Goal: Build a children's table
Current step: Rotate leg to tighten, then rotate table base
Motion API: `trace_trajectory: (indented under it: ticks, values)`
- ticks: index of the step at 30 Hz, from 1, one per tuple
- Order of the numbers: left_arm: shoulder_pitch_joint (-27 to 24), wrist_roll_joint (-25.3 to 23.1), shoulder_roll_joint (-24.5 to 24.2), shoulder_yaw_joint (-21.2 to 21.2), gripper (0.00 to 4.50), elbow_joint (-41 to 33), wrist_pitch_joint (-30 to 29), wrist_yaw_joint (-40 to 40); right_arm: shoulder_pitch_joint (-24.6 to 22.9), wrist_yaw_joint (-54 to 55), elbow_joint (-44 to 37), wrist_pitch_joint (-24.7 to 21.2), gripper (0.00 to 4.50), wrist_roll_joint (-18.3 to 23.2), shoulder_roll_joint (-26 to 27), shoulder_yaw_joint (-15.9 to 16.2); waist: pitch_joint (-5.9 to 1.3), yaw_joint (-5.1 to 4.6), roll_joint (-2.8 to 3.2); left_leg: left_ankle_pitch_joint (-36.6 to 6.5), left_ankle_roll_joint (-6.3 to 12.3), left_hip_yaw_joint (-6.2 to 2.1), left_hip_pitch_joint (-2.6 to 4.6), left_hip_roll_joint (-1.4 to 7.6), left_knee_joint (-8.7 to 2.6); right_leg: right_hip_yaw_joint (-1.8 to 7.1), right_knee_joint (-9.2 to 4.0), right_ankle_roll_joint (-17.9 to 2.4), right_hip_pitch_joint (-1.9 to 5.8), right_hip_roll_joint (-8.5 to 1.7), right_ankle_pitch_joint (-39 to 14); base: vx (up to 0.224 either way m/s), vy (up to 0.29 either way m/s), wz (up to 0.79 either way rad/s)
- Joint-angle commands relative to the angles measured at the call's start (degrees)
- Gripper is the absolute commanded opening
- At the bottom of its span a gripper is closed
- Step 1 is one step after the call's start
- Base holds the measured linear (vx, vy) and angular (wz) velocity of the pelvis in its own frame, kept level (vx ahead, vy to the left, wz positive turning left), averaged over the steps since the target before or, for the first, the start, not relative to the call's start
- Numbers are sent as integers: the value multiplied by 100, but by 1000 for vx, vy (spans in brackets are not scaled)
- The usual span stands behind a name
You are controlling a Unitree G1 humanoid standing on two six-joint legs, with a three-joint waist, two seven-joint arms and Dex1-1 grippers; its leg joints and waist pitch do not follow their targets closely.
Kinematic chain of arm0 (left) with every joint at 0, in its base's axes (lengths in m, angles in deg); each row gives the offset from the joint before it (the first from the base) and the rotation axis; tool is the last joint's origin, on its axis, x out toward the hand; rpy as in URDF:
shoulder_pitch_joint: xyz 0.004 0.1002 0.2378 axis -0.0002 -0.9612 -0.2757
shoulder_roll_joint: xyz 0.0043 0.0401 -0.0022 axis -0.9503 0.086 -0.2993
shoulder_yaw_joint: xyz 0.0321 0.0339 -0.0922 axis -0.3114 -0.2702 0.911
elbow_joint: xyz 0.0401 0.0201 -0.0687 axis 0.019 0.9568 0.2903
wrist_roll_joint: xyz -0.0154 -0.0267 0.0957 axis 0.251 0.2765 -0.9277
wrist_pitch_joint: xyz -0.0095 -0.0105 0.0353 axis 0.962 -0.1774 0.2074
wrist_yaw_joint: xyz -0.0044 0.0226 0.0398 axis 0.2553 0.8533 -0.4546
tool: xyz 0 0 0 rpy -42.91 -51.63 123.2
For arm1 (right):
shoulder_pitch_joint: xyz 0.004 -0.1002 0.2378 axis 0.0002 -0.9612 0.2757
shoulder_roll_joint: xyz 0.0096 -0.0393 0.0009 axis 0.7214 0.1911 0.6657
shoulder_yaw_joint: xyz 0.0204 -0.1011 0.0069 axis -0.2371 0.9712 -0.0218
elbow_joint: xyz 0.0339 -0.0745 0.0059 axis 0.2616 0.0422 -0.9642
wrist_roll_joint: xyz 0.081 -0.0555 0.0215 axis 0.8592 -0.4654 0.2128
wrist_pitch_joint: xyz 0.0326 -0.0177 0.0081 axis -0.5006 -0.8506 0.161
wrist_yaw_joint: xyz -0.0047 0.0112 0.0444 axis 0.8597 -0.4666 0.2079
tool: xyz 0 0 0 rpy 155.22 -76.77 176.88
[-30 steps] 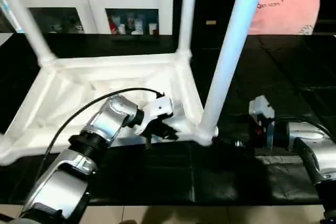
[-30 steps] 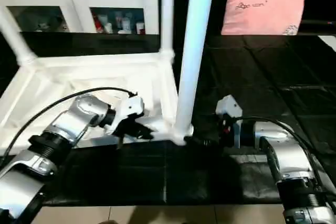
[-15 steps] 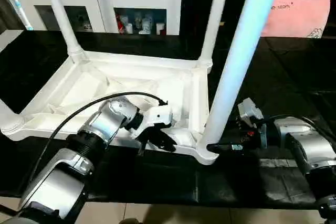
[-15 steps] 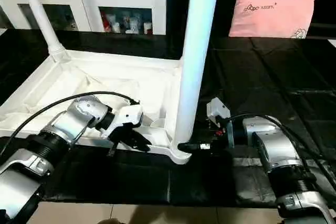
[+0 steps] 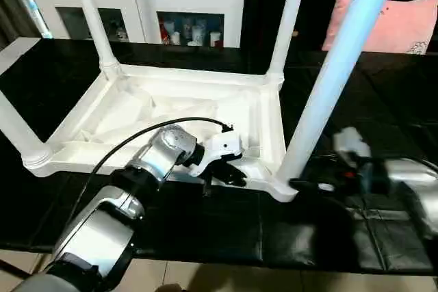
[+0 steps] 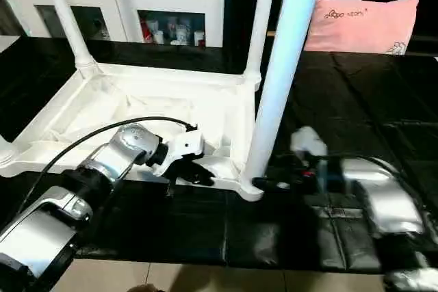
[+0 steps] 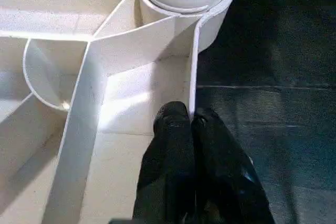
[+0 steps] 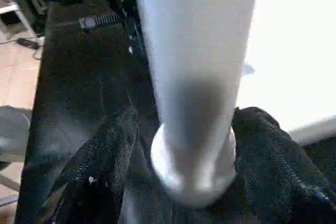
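Your tabletop [image 5: 164, 111] lies upside down on black mat [image 5: 205, 227], ribbed underside up, legs standing in corner sockets. Your left gripper [image 7: 191, 127] pinches near rim of tabletop, fingers clamped tight either side of thin wall, just beside near right corner socket [image 7: 185, 4]. Your right gripper [image 8: 181, 145] sits at base of near right leg [image 5: 335, 73], fingers [image 8: 107, 150] either side of it, gap visible on left finger's side; contact on other side, can't tell. White cabinet [image 5: 137, 5] and pink pillow [image 5: 393, 22] beyond mat.
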Motion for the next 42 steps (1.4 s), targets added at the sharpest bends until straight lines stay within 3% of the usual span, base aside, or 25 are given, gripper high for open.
trace_trajectory:
  ticks: [1,4,5,8,14,15,17,18,20,22,23,24,26,27,28,29,30,32,33,34,35,38,39,40,42]
  values:
    - [222,-158,-42,191,0,217,93,-524,-244,-6,-305,-98,305,136,-114,-114,-367,-33,-118,-921,616,-20,30,141,-363,276,-469,-769,357,-367,-1843,0,0,0]
    - [366,-260,41,195,0,535,276,-835,-483,152,-535,-165,305,154,-202,-269,-361,-84,-88,-1020,589,-27,15,99,-357,226,-532,-582,354,-347,-2175,0,0,0]
    - [475,-284,121,234,0,742,310,-1085,-632,221,-753,-258,305,218,-209,-347,-357,-132,-112,-1034,578,-31,-5,83,-353,208,-540,-536,361,-339,-2254,0,0,0]
    - [597,-286,208,286,0,964,333,-1388,-785,323,-1092,-420,305,337,-160,-378,-360,-176,-103,-990,615,-35,-22,63,-344,189,-580,-419,364,-325,-2378,0,0,0]
    - [684,13,330,633,0,1108,584,-1582,-534,1158,-1188,-329,305,89,538,-3,-396,-275,-93,-840,708,-52,-25,114,-354,214,-500,-812,342,-344,-1689,0,0,0]
    - [691,25,335,653,44,1120,587,-1579,-521,1191,-1183,-331,298,75,563,7,-411,-283,-90,-774,701,-56,-32,119,-353,223,-466,-899,348,-353,-1503,0,0,0]
    - [681,136,285,764,55,1026,513,-1436,-377,1443,-1117,-346,298,10,812,78,-403,-266,-130,-721,728,-50,-26,137,-355,241,-415,-1045,339,-367,-1299,0,0,0]
    - [672,173,260,799,61,978,476,-1373,-324,1527,-1093,-353,298,-5,901,101,-398,-272,-114,-728,721,-48,-26,143,-363,247,-419,-1072,337,-391,-1325,0,0,0]
    - [560,270,75,847,82,661,369,-1064,-183,1672,-1091,-288,298,-41,1149,210,-374,-268,-179,-810,695,-40,-20,155,-381,255,-428,-1051,332,-406,-1495,0,0,0]
    - [367,401,-210,844,100,180,121,-595,-46,1805,-1109,-307,298,6,1347,294,-358,-277,-164,-812,623,-52,-24,175,-411,270,-416,-1002,326,-426,-1672,0,0,0]
    - [345,414,-242,843,101,129,87,-545,-32,1823,-1106,-304,298,11,1368,300,-352,-277,-129,-862,561,-39,25,183,-403,282,-433,-996,290,-411,-1676,0,0,0]
    - [248,427,-391,818,112,-68,14,-368,17,1870,-1108,-332,298,41,1444,314,-348,-277,-199,-874,517,-38,29,198,-417,300,-415,-1014,301,-417,-1613,0,0,0]
    - [-8,408,-806,753,137,-551,-189,-9,132,1966,-1095,-360,298,103,1623,349,-352,-259,-152,-813,466,-60,32,230,-443,320,-346,-1061,302,-448,-1488,0,0,0]
    - [-196,313,-1138,702,140,-821,-219,168,213,2043,-1062,-372,298,116,1746,393,-341,-300,-188,-832,445,-43,16,210,-443,319,-356,-1024,292,-416,-1486,0,0,0]
    - [-332,211,-1385,665,140,-995,-207,256,271,2105,-1027,-376,298,110,1836,430,-350,-284,-148,-847,384,-72,37,232,-460,325,-327,-1029,292,-449,-1487,0,0,0]
    - [-410,131,-1526,646,154,-1085,-179,279,306,2148,-999,-378,298,94,1891,454,-338,-334,-156,-827,332,-70,20,228,-473,331,-318,-984,289,-435,-1488,0,0,0]
    - [-530,-4,-1742,639,154,-1223,-126,228,374,2238,-919,-368,298,57,2007,491,-323,-353,-140,-896,266,-48,67,226,-468,341,-350,-979,249,-418,-1509,0,0,0]
    - [-762,-95,-2062,682,183,-1636,-268,144,506,2476,-734,-348,298,-36,2233,546,-324,-349,-122,-957,143,-58,89,243,-481,353,-318,-1047,248,-432,-1403,0,0,0]
    - [-762,-95,-2062,682,185,-1636,-268,144,506,2476,-734,-348,298,-36,2233,546,-315,-347,-152,-953,98,-61,86,248,-499,361,-286,-1079,249,-435,-1377,0,0,0]
    - [-865,-109,-2191,728,192,-1826,-346,116,579,2622,-621,-346,298,-93,2352,574,-307,-321,-122,-985,41,-39,127,249,-495,373,-302,-1113,212,-426,-1352,0,0,0]
    - [-978,-71,-2294,784,221,-2085,-474,129,666,2846,-473,-346,298,-193,2470,603,-297,-326,-161,-988,-19,-46,102,253,-516,382,-265,-1154,228,-433,-1296,0,0,0]
    - [-1278,-128,-2513,951,229,-2826,-682,-75,1091,3814,285,-219,298,-624,2950,620,-294,-333,-146,-1042,-171,-39,118,250,-523,396,-252,-1173,197,-450,-1320,0,0,0]
    - [-1309,-193,-2538,955,237,-2894,-660,-157,1172,3981,426,-172,298,-691,3029,610,-276,-367,-171,-1109,-249,-42,79,217,-536,400,-263,-1127,229,-436,-1479,0,0,0]
    - [-1351,-305,-2576,933,237,-2976,-618,-284,1274,4188,601,-117,298,-748,3120,589,-276,-361,-161,-1160,-268,-27,116,208,-524,408,-294,-1097,207,-431,-1550,0,0,0]
    - [-1442,-662,-2552,882,272,-3099,-511,-836,1674,5093,1333,38,298,-942,3393,443,-270,-365,-114,-1198,-320,-37,114,202,-516,426,-282,-1039,207,-432,-1554,0,0,0]
